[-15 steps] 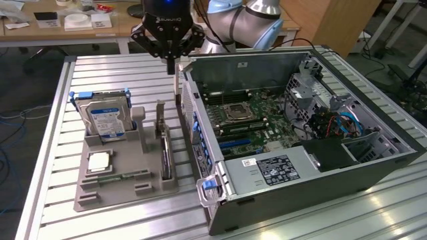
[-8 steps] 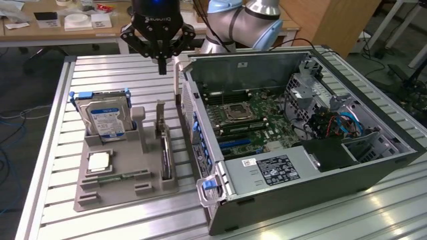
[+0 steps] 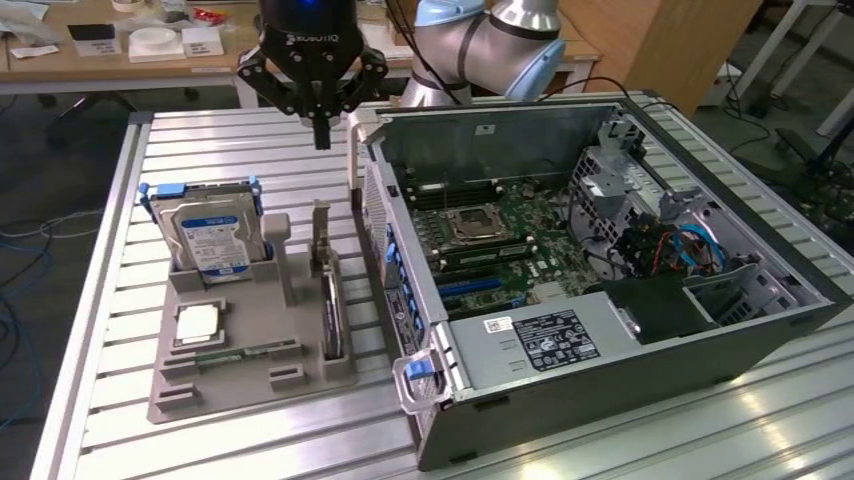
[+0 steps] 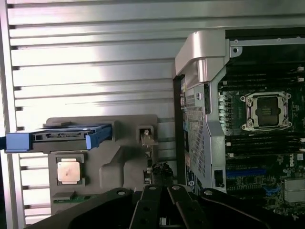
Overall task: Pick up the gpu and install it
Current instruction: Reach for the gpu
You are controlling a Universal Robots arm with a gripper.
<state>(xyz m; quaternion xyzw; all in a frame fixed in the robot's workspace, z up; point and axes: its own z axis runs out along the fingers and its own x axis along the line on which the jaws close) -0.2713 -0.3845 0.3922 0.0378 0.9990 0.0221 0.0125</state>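
The gpu (image 3: 328, 305) is a thin dark card standing on edge in a slot of the grey holder tray (image 3: 240, 375), its silver bracket end uppermost. From the wrist view the gpu (image 4: 147, 137) lies just ahead of the fingertips. My gripper (image 3: 320, 138) hangs above the slatted table, behind the tray and beside the case's rear corner, well above the card. Its fingers are shut and hold nothing. In the wrist view the gripper (image 4: 159, 192) shows its dark fingers pressed together.
An open computer case (image 3: 587, 390) lies on the exterior view's right, motherboard (image 3: 494, 235) exposed. The tray also holds an upright hard drive (image 3: 207, 240) with blue rails, a processor (image 3: 198, 322) and a green memory stick (image 3: 238, 352). A cluttered desk (image 3: 134, 45) stands behind the table.
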